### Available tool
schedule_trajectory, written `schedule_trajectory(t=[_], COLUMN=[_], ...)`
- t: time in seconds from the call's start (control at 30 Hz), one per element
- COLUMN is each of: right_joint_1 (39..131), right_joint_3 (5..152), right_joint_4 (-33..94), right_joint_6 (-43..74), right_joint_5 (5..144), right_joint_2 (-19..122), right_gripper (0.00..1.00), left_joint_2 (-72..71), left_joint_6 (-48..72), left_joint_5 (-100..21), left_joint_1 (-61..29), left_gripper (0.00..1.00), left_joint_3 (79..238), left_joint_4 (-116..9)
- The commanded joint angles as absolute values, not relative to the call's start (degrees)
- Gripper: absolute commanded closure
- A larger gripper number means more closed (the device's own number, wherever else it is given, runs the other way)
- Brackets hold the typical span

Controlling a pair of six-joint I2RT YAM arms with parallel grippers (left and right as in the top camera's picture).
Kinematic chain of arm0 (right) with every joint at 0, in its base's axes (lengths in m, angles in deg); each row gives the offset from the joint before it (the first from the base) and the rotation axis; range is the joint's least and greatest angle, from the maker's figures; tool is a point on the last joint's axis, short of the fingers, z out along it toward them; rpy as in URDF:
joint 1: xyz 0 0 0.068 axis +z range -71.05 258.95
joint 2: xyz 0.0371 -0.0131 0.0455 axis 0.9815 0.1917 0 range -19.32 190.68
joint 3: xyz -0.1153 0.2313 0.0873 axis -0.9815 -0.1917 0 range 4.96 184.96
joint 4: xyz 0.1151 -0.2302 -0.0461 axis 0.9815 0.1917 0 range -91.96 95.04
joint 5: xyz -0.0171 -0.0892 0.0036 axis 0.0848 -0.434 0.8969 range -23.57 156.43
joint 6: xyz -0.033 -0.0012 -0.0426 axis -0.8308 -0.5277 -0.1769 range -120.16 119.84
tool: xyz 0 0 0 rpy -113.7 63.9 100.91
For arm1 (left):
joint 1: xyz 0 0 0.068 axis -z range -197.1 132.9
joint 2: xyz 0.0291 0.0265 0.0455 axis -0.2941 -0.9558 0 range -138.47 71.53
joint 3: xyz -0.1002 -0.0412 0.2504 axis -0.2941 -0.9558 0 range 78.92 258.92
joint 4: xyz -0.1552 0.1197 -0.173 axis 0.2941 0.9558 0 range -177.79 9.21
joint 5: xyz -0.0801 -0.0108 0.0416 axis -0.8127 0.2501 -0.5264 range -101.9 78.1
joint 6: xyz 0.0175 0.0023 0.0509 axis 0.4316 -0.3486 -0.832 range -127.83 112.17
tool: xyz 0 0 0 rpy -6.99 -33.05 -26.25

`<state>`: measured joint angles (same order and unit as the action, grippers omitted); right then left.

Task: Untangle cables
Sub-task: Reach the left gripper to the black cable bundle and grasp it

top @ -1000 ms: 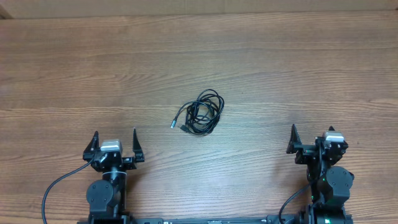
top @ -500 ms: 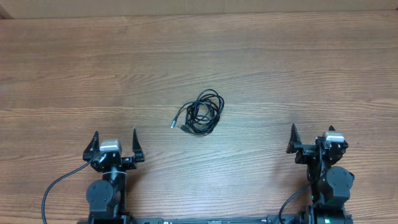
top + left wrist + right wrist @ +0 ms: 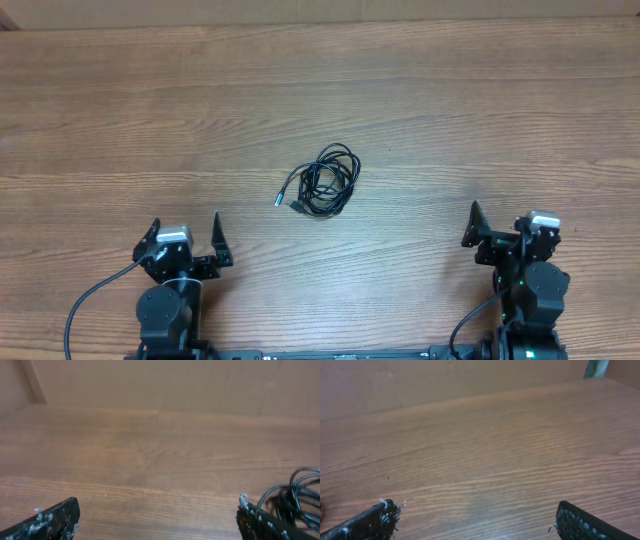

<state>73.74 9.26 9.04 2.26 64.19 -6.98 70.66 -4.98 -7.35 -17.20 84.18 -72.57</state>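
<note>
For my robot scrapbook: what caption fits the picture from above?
The left hand and right hand, both open, face tangled black cables lying untouched on the wooden table.

right tool (image 3: 474,508) spread wide, black fingertips (image 3: 376,519) at both lower corners, wood-grain table (image 3: 485,445) beyond, tan wall (image 3: 445,380) behind

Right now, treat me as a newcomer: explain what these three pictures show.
Two robot arms sit at one edge of a wooden table. The overhead picture looks straight down: the left gripper and right gripper are two-finger claws, both open, holding nothing. Between and beyond them lies a tangled bundle of thin black cables. The other two pictures come from cameras on each wrist, looking past that arm's own black fingers. The left one catches the bundle at its right edge; the right one faces the tabletop.
</note>
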Motion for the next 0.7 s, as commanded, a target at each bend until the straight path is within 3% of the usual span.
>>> schedule_trajectory(t=[0.0, 0.37, 0.67], right_joint_1=[73.95, 73.95, 73.95], right_joint_3=[15.03, 30.44, 46.35], right_joint_4=[10.24, 19.49, 35.27], right_joint_6=[3.06, 3.09, 7.15], right_joint_5=[63.07, 67.59, 69.34], right_joint_2=[-3.94, 13.04, 29.17], right_gripper=[0.0, 0.0, 0.0], left_joint_2=[69.31, 46.97, 24.46], left_joint_6=[-4.39, -4.41, -4.41], left_joint_5=[-7.04, -9.99, -13.75], left_joint_1=[-17.46, -17.46, -17.46], left_gripper=[0.0, 0.0, 0.0], left_joint_3=[89.47, 104.4, 124.13], left_joint_4=[-69.44, -65.24, -49.05])
